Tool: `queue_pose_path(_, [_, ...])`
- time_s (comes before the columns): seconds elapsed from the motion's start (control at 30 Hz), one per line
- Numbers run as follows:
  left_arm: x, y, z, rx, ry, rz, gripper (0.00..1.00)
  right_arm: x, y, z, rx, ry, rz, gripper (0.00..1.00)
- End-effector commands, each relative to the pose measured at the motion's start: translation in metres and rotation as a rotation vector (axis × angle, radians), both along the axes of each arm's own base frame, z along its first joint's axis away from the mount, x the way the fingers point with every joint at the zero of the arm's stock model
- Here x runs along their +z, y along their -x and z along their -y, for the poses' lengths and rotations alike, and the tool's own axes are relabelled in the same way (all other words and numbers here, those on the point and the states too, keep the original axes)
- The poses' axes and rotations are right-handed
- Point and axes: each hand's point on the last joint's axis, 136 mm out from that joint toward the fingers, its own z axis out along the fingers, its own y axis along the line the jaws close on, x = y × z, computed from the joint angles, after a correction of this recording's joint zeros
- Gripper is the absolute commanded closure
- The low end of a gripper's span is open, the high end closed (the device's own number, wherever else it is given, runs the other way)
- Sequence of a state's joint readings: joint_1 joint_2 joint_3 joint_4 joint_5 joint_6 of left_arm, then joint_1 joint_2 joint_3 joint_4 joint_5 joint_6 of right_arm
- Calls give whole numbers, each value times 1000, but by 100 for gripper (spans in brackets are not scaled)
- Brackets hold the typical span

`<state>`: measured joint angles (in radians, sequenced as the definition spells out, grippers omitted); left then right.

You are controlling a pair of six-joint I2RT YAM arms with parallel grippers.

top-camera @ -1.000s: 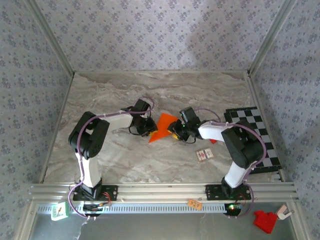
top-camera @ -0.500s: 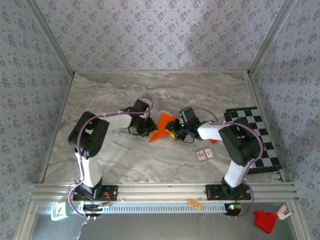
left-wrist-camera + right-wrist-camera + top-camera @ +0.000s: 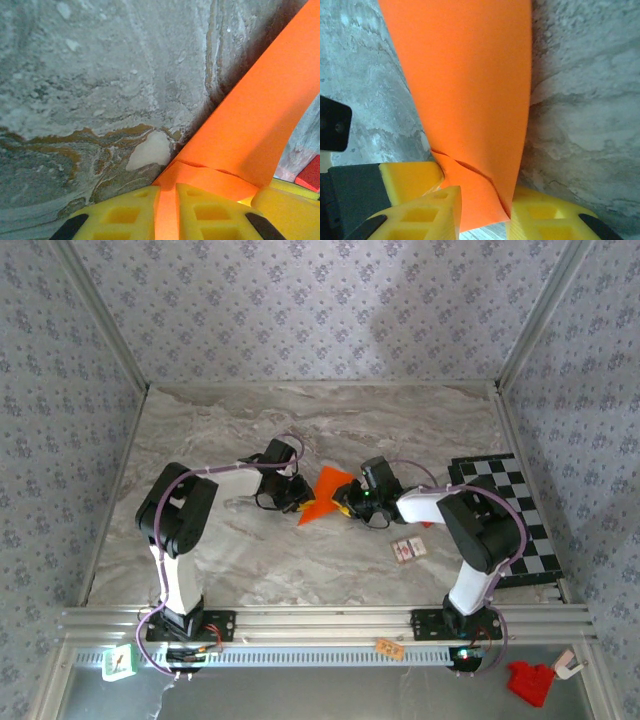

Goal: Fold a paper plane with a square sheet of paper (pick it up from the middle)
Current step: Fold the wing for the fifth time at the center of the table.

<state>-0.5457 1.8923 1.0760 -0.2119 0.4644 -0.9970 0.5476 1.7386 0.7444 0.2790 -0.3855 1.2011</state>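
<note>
Midway across the table (image 3: 210,430), square sheet of paper (image 3: 325,492) sits between both arms: left gripper (image 3: 167,195) pinches it, right gripper (image 3: 485,207) narrow around an edge (grip unclear). Opposing pulls could tear the crease.

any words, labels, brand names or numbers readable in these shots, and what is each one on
Nothing here can be read as text.
small cards on the table: red marks, too small to read.
green and white label below the front rail: too blurred to read.
tan tag by that rail: too small to read.
square sheet of paper: plain orange, no print.
</note>
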Motion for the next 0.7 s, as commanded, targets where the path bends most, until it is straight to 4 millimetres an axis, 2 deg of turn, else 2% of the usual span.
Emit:
queue_pose_path(0.0, [-20, 10, -18, 35, -48, -67, 82, -2, 4, 10, -36, 34, -22, 72])
queue_pose_path(0.13, [-22, 9, -18, 53, -7, -86, 82, -7, 7, 12, -40, 40, -31, 74])
queue_pose_path(0.4, [-24, 11, -18, 55, 3, -98, 82, -6, -3, 5, -48, -12, -2, 78])
queue_pose_path(0.67, [-18, 7, -17, 56, 17, -84, 82, 1, -5, 11, -73, -8, 34, 89])
